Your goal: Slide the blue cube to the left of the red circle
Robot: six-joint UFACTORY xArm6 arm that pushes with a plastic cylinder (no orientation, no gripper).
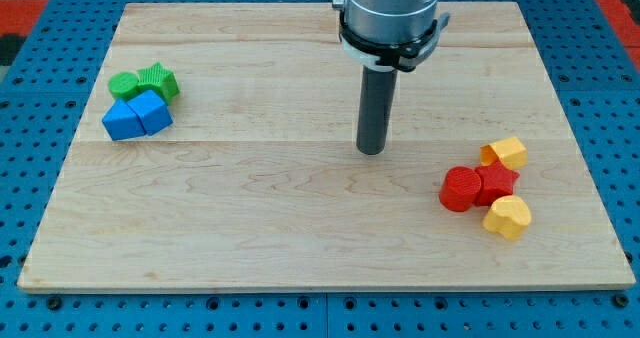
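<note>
Two blue blocks (137,116), two green (145,82), two red (478,187), two yellow (507,184)

Wooden board (300,238): green and blue blocks (140,103) view's left; red and yellow blocks (490,188) view's right.

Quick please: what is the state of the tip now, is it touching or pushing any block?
My tip: touching nothing, on bare board near the middle, far from the blue cube at the view's left and the red circle at the view's right.
</note>
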